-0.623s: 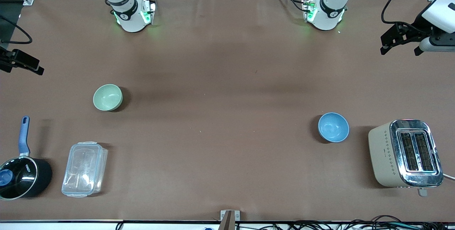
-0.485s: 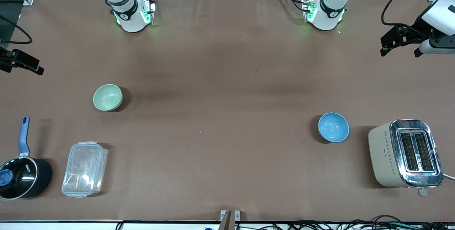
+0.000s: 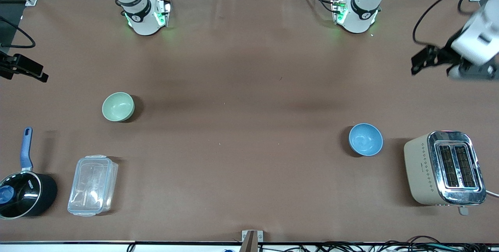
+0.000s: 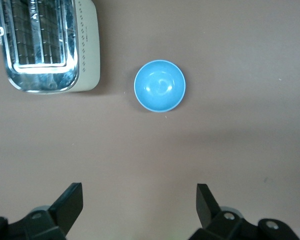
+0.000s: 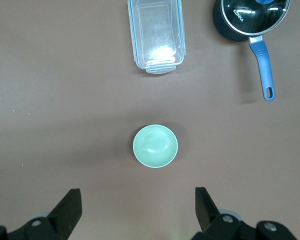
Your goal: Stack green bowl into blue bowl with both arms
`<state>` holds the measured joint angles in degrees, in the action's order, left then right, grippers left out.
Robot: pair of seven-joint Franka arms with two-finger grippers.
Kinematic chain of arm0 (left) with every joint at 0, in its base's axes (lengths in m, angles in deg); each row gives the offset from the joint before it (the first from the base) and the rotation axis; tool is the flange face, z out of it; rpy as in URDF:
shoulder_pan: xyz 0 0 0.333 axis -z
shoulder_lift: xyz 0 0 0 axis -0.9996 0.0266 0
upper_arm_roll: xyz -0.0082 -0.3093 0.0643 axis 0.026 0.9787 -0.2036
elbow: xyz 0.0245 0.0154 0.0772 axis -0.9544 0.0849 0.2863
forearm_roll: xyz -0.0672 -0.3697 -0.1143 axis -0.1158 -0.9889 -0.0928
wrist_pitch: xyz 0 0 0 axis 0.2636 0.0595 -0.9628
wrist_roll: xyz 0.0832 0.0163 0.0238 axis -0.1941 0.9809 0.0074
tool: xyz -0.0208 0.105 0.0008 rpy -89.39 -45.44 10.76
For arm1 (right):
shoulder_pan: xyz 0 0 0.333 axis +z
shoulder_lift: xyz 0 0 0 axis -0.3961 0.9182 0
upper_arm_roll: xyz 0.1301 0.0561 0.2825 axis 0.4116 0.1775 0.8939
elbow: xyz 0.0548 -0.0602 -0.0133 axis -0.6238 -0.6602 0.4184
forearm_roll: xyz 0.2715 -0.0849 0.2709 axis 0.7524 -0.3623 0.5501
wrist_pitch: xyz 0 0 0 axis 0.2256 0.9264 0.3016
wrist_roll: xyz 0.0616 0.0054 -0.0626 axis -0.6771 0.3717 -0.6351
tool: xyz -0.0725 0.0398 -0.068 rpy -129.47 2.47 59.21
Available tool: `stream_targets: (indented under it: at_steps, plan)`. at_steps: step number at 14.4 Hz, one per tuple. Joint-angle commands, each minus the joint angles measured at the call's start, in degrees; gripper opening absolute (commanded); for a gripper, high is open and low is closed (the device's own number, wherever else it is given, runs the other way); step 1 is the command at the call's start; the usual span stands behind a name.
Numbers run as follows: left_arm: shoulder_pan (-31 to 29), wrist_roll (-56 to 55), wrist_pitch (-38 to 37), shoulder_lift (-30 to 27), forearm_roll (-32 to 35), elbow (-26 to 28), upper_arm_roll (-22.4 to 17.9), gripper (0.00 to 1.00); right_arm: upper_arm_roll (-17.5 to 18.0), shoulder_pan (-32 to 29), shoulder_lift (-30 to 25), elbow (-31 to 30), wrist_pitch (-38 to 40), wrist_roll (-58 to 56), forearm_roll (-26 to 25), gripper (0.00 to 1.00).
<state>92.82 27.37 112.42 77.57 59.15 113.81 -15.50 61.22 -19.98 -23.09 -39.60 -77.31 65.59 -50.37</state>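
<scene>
The right pincer [image 5: 135,210] hung spread and empty high over the bench [image 3: 241,88] at the right arm's end, with the green bowl [image 3: 118,106] upright on the bench below it, near a clear lidded box [image 3: 92,185] and a black saucepan [image 3: 24,193]. The left pincer [image 3: 436,59] hung spread and empty over the left arm's end, the blue bowl [image 3: 365,139] upright below it, near a toaster [image 3: 444,168].

The word "KONKA" stands in white on the glass lid of the black saucepan [image 5: 251,19], beside the clear container [image 5: 156,35].
</scene>
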Motion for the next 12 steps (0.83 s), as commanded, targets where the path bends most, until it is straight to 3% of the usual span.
stream_targets:
  at_steps: [1,5,10,12]
  plan:
    - [0.1,0.0,5.6,4.5,0.3,2.7,-0.4,1.0,0.5,-0.4,-0.8,-0.8,0.3,-0.5,-0.9,1.0]
    - [-0.4,-0.2,27.2,6.8,3.1,16.5,-0.5,1.0,0.2,-0.5,-0.8,-8.5,-1.9,-5.2,-1.0,1.0]
    - [-3.1,-0.1,47.7,16.0,4.5,23.3,-0.5,1.0,-1.8,-0.9,-3.1,-31.8,-24.4,-10.8,-1.0,1.0]
    - [-3.3,0.0,51.6,19.9,4.5,23.4,-0.5,0.97,-3.7,-0.9,-3.3,-40.1,-34.1,-14.5,-1.0,1.0]
